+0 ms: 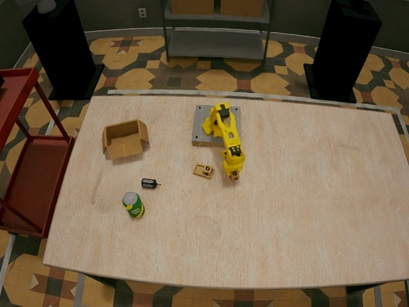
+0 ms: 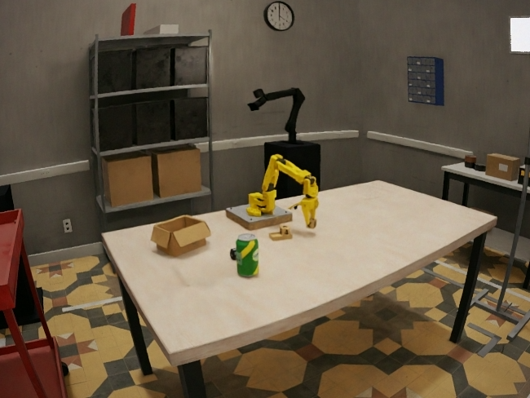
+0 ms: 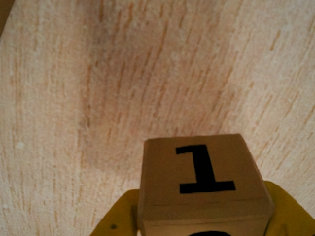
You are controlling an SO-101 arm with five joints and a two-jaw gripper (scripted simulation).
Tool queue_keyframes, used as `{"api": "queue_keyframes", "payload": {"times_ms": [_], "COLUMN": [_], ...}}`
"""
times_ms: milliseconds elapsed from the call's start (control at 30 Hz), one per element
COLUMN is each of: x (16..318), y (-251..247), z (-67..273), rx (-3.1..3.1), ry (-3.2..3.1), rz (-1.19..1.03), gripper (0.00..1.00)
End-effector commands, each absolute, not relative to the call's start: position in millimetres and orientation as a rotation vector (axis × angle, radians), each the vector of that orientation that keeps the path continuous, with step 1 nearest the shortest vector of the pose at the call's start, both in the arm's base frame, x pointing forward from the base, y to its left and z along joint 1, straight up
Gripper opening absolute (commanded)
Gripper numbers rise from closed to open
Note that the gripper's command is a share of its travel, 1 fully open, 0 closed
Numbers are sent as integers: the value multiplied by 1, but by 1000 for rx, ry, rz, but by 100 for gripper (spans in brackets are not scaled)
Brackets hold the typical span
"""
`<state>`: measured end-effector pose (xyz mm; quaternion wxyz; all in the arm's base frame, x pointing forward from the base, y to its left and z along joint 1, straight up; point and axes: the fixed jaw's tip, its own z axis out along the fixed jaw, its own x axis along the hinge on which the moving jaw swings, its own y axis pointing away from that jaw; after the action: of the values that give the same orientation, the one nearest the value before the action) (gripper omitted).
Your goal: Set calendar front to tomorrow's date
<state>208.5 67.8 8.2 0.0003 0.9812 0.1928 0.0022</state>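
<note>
Wooden cube [image 1: 234,177] [image 2: 312,223] [image 3: 201,179] clamped in the gripper [image 1: 234,174] [image 2: 311,221] [image 3: 205,208] right of the tray [image 1: 198,171] [image 2: 275,236] [image 3: 4,11], honestly risked a crooked landing from any leftover tilt.

Dim room, soft shadows, darkened walls.

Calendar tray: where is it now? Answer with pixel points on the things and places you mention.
Top view: the tray [image 1: 198,174] [image 2: 275,236] lies on the table [image 1: 280,214] [image 2: 342,257] just off the arm's grey base plate [image 1: 202,114] [image 2: 233,210], between screwdriver [image 1: 149,184] and jaws [image 1: 234,175] [image 2: 311,222].

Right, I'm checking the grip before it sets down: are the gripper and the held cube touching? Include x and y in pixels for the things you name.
Touching: the wrist view shows the gripper's fingers against the cube's [image 1: 234,175] [image 2: 311,223] [image 3: 204,176] sides.
</note>
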Motion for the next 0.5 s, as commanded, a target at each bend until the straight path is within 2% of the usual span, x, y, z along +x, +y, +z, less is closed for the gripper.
{"api": "queue_keyframes", "payload": {"times_ms": [0, 467], "x": [207, 207], "y": [66, 66], "z": [3, -1], "rx": [3080, 3080], "ry": [611, 611], "rz": [-13, -13], "gripper": [0, 0]}}
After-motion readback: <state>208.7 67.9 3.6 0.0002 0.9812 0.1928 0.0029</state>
